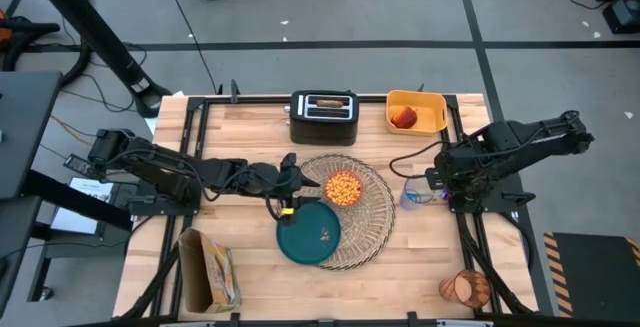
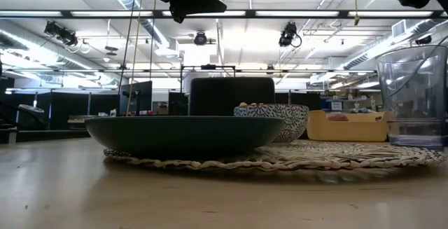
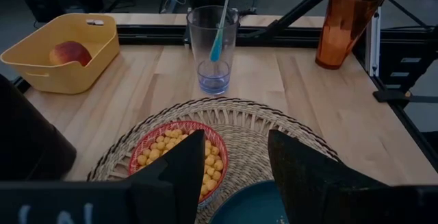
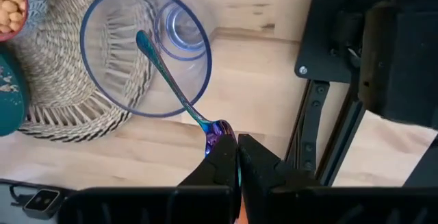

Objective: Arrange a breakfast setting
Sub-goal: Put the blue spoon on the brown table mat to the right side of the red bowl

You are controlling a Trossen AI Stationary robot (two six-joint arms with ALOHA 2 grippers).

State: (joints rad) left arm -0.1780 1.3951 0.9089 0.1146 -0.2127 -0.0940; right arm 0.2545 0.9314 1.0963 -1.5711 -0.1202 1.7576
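Note:
The round straw placemat point(image 1: 368, 229) lies mid-table. On it sit the dark teal plate point(image 1: 308, 233) and the cereal bowl point(image 1: 343, 188). My left gripper point(image 3: 236, 172) hovers open and empty over the placemat's left part, between bowl and plate. A clear glass point(image 4: 147, 59) stands just off the placemat's right edge, with the blue spoon point(image 4: 168, 77) slanting in it. My right gripper point(image 4: 229, 152) is shut on the spoon above the glass. The red fruit point(image 1: 404, 118) lies in the yellow bin point(image 1: 432, 117). The orange tumbler point(image 1: 465, 289) stands at the near right corner. I see a toast slice in the toaster. My right gripper pinches the spoon's upper, purple-tinted end point(image 4: 219, 129) between its two fingers. The fingers come from above, pointing down. The spoon hangs slanted below them, its teal lower end point(image 4: 142, 41) inside the glass. Whether that end touches the glass, I cannot tell.
The black toaster point(image 1: 323, 113) stands at the far edge, left of the yellow bin. A brown paper bag point(image 1: 208, 275) lies at the near left. Bare wood shows between the placemat and the near edge, and left of the plate.

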